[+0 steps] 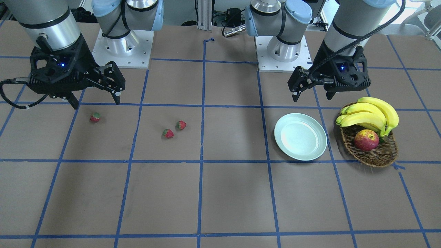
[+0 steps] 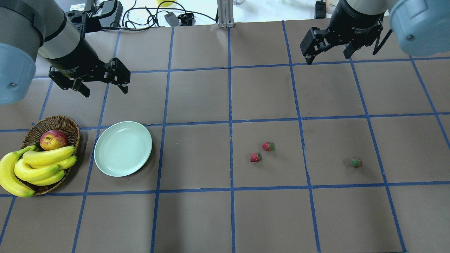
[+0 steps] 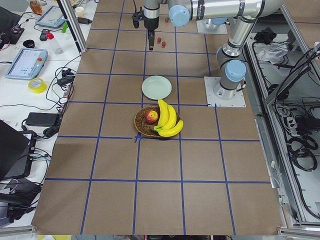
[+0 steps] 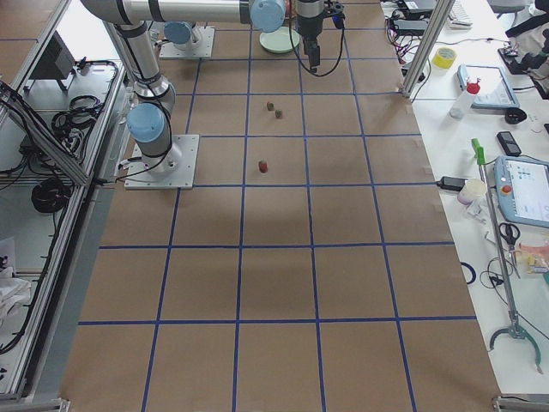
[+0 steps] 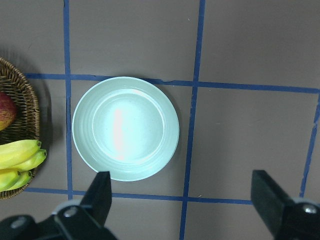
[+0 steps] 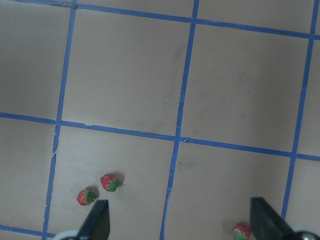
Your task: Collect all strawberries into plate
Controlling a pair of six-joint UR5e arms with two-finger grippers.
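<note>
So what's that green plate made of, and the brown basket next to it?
The round pale mint-green plate looks like smooth plastic, or maybe glazed ceramic. Its colour is even and a soft streak of light shines on it. The brown woven basket looks like wicker or rattan. You can see crossed strands and a braided rim, and it is dull, not shiny.

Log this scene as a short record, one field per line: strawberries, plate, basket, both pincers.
fruit to collect: three strawberries, all on the table; two close together, one alone
plate: empty, beside the basket
basket contents: apple, bananas
left pincer: open, empty, near the plate
right pincer: open, empty, on the strawberries' side
</note>
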